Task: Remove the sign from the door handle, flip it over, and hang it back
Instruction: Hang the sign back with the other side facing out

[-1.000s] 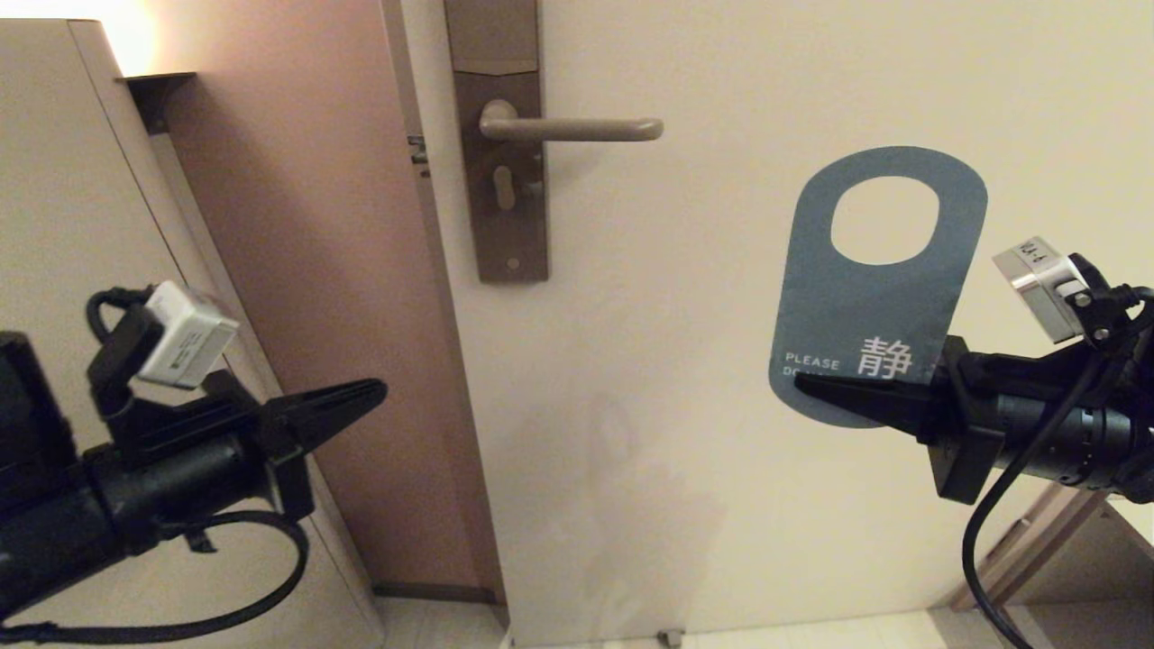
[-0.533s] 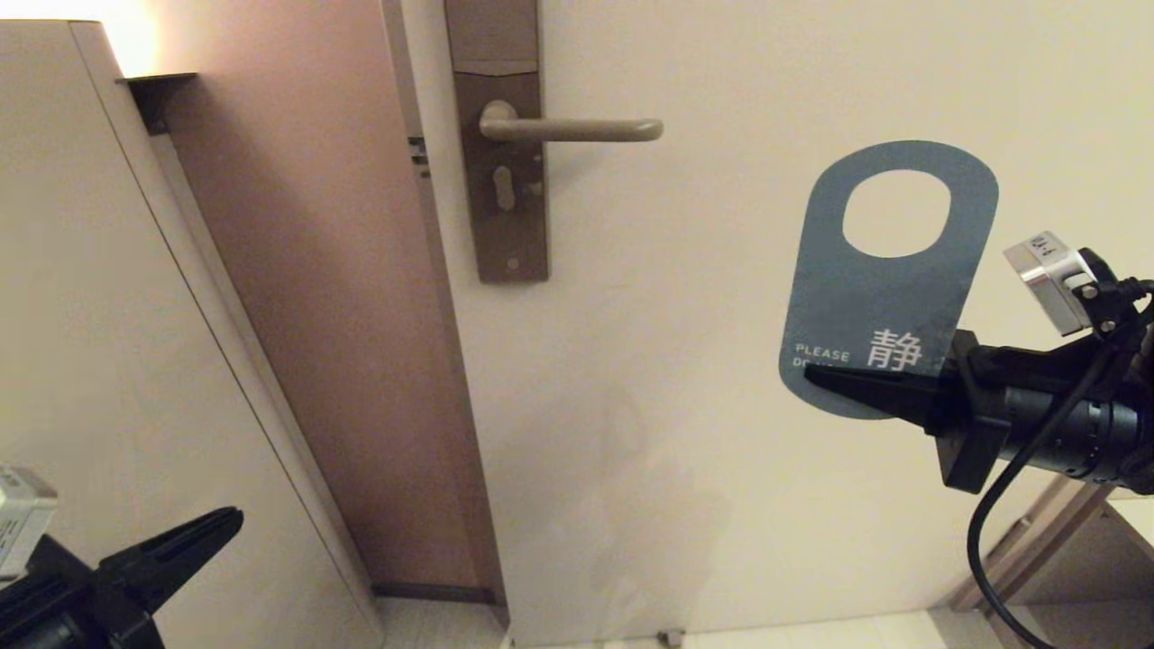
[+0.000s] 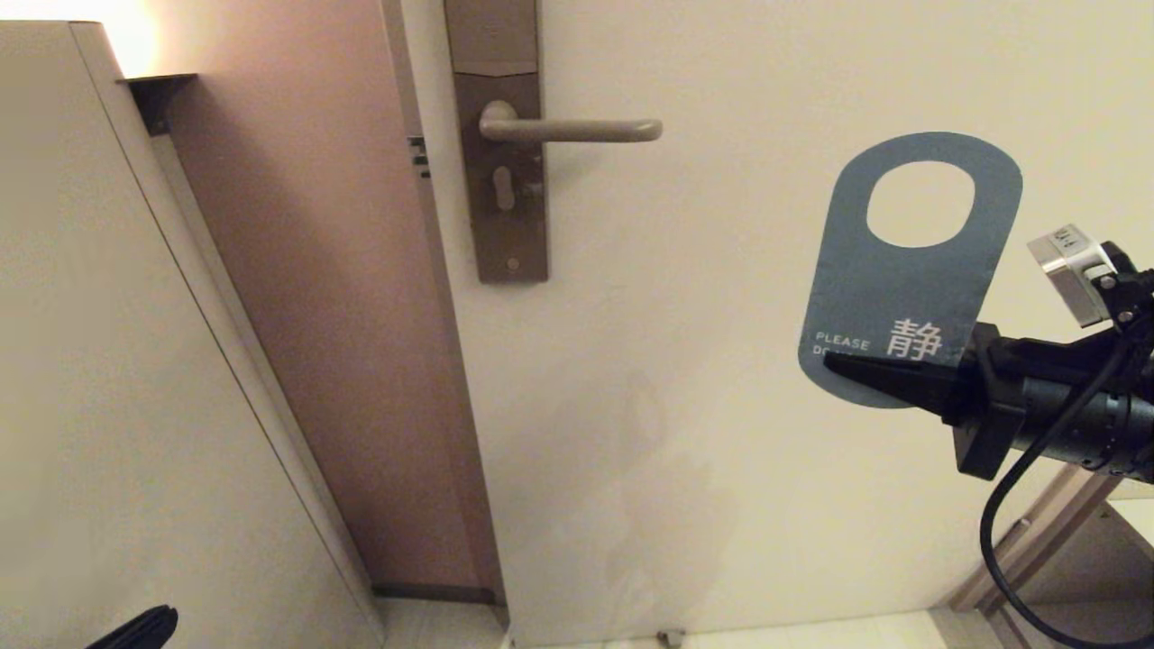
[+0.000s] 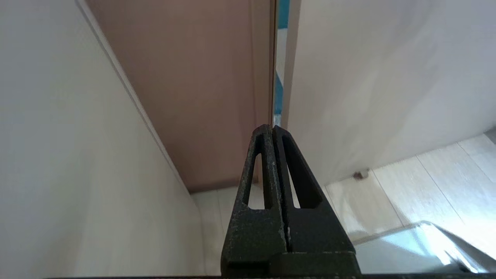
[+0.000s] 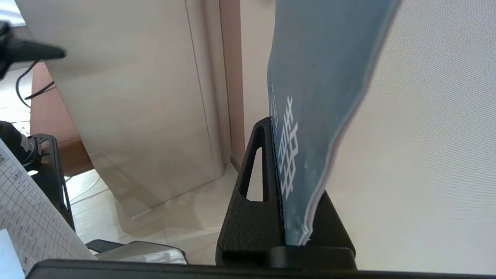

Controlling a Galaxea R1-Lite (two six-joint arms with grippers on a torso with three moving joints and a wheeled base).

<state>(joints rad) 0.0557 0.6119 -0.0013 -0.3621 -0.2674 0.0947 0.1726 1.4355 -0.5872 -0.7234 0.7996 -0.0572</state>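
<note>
1. Right hand [image 3: 843, 368]: at the right edge of the head view, at mid-height. The arm reaches in from the right, roughly level, with its black fingers pointing toward the left of the frame. The fingers are closed flat on the lower end of the sign [image 3: 911, 288].
2. Sign: teal-blue face toward the camera, white "PLEASE" and a large white character just above the grip. It stands near upright, leaning slightly to the right, oval hole uppermost, in the right part of the frame and off the handle. In the right wrist view the sign [image 5: 321, 97] rises at a slant to the camera between the two fingers.
3. Door handle [image 3: 577, 130]: horizontal lever, upper centre of the frame, bare, well apart from the sign.
4. Left hand [image 4: 271, 130]: fingers pressed together, holding nothing. In the head view only its dark tip [image 3: 144, 626] shows, at the lower left corner.
</note>
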